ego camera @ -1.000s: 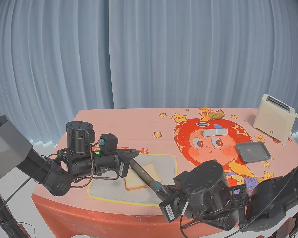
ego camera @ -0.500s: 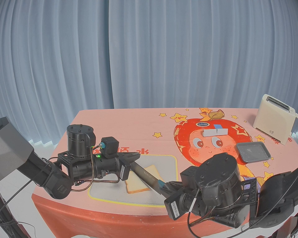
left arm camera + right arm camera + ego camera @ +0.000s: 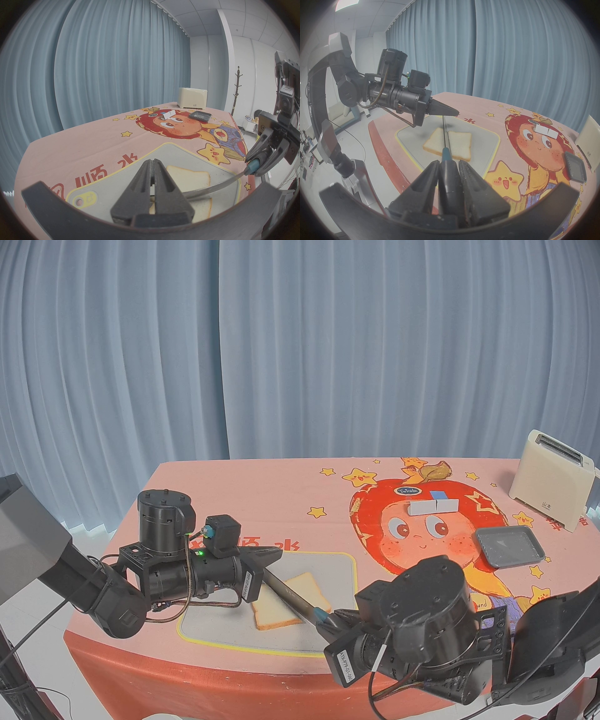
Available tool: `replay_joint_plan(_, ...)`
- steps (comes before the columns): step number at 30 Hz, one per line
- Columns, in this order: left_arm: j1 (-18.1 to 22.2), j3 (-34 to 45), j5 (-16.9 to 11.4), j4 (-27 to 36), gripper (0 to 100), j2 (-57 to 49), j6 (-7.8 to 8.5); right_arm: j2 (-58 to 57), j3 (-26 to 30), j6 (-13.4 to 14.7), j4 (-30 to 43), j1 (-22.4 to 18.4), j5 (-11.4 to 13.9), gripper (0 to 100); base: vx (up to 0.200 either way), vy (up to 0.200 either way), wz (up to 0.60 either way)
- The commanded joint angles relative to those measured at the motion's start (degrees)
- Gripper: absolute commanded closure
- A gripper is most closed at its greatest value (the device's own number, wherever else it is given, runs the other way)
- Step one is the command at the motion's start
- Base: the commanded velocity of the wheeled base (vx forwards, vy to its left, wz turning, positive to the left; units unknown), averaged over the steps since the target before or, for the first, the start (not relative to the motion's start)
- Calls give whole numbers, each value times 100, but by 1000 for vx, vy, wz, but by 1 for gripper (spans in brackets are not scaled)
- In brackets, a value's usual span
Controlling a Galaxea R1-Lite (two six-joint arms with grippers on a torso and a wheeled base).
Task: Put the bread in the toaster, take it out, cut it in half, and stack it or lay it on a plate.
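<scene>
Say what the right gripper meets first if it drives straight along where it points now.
Right gripper probably meets the bread first: its knife lies across the slice, aimed at the left gripper beyond. Height unclear; the cutting board edge might come first.

Left gripper closed, low and level; right gripper clamped tight, pointing toward it
</scene>
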Motion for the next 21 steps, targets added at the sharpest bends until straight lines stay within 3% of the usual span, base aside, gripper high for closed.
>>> replay_joint_plan(1, -1, -47, -1, -28, 100, -27, -5, 110, -5, 5, 8, 3, 15, 100, 0, 0, 0)
replay_joint_plan(9, 26, -196, 16, -37, 100, -124, -14, 101, -5, 5, 8, -6, 15, 100, 0, 0, 0)
replay_joint_plan(21, 667, 68, 78, -37, 100, -977, -14, 57, 3, 5, -1, -23, 6, 100, 0, 0, 0)
